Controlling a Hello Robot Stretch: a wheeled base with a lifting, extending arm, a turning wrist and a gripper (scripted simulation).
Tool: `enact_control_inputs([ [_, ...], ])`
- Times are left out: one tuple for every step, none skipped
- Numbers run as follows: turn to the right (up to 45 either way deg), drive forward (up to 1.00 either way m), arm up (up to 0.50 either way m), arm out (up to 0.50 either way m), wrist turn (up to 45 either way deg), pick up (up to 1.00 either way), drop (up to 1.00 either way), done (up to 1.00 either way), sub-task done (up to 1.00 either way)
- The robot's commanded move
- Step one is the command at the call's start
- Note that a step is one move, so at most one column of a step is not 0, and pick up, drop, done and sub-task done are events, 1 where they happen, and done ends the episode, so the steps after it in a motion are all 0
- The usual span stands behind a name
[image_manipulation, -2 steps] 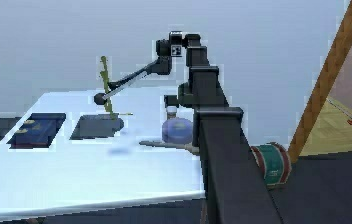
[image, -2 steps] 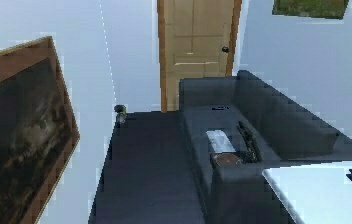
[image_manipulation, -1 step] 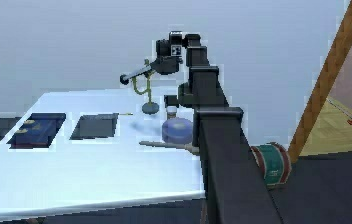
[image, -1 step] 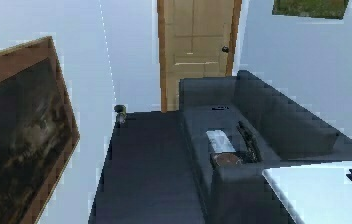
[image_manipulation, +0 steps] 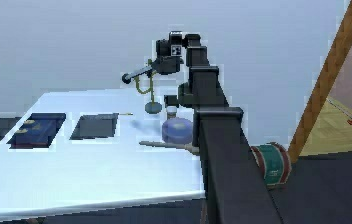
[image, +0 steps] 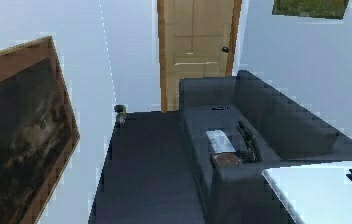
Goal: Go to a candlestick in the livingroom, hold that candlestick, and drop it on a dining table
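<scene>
In the forward view, a dark painting (image: 24, 130) in a wooden frame is seen on the wall at the view's left. A small dark pot (image: 120, 114) is set on the floor beside a wooden door (image: 196, 50). Next comes a dark grey sofa (image: 259, 125), on whose seat a white paper (image: 219, 140) and a brown box (image: 227, 160) are laid. A green picture (image: 309, 7) is hung above it, and at the lower right a corner of the white counter (image: 309, 190) is caught. In the arm side view the counter (image_manipulation: 84, 175) is seen from above, with the things carried on it. Well to the left of the fingers (image_manipulation: 134, 74) and lower in the picture, a dark blue flat thing (image_manipulation: 36, 130) and a dark grey mat (image_manipulation: 94, 126) are laid side by side. Just below the fingers a slender yellowish candlestick (image_manipulation: 152, 100) is seen upright, its base against the counter's far part. Whether it hangs from the fingers or stands on the counter cannot be told, so it cannot be told whether anything is held or how the fingers are set. Below and right of the fingers a bluish round vase (image_manipulation: 176, 128) is placed, with a wooden stick (image_manipulation: 167, 145) laid before it, both close against the dark arm (image_manipulation: 219, 130). Right of the arm a red, white and green can (image_manipulation: 272, 163) is seen, and farther right a slanting wooden frame (image_manipulation: 329, 80).
</scene>
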Motion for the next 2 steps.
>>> enact_control_inputs([
  [0.0,0.00,-0.24,0.00,0.0,0.00,0.00,0.00,0.00],
  [0.0,0.00,0.00,0.00,0.0,0.00,1.00,0.00,0.00],
])
